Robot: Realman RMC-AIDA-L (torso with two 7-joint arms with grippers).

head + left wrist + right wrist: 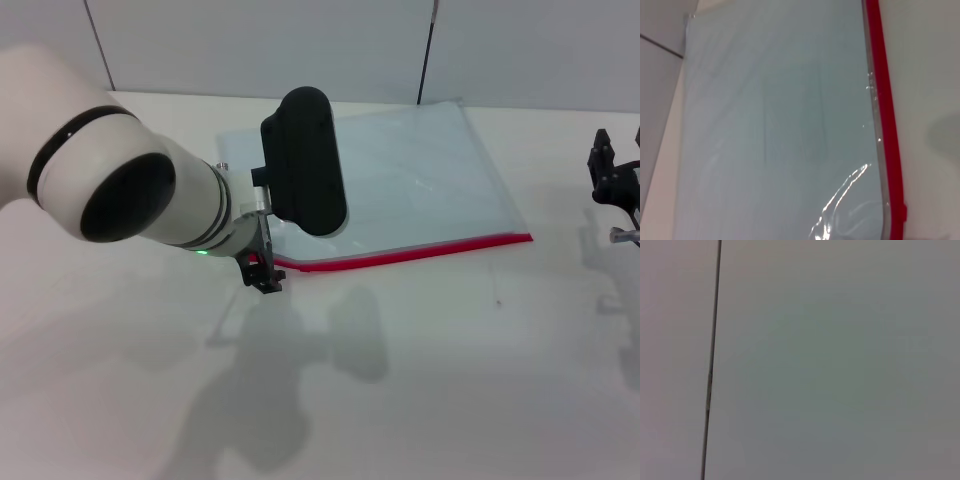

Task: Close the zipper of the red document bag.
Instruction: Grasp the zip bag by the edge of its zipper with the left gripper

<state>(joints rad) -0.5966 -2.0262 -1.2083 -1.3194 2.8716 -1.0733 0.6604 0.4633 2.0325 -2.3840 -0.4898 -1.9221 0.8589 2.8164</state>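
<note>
Document bag (400, 180): translucent pale blue-grey, unpatterned. Zipper (410, 253) along one edge: bright red. Table (450, 380): plain white. Left arm (120, 185): white casing, black band, black wrist housing, small green light. Right gripper (615, 180): black.

left arm hides bag (420, 180) near-left corner, zipper (410, 253) end; right claw (615, 185) cut off by edge.

Flat translucent bag (420, 180), red zipper (420, 251)
</note>
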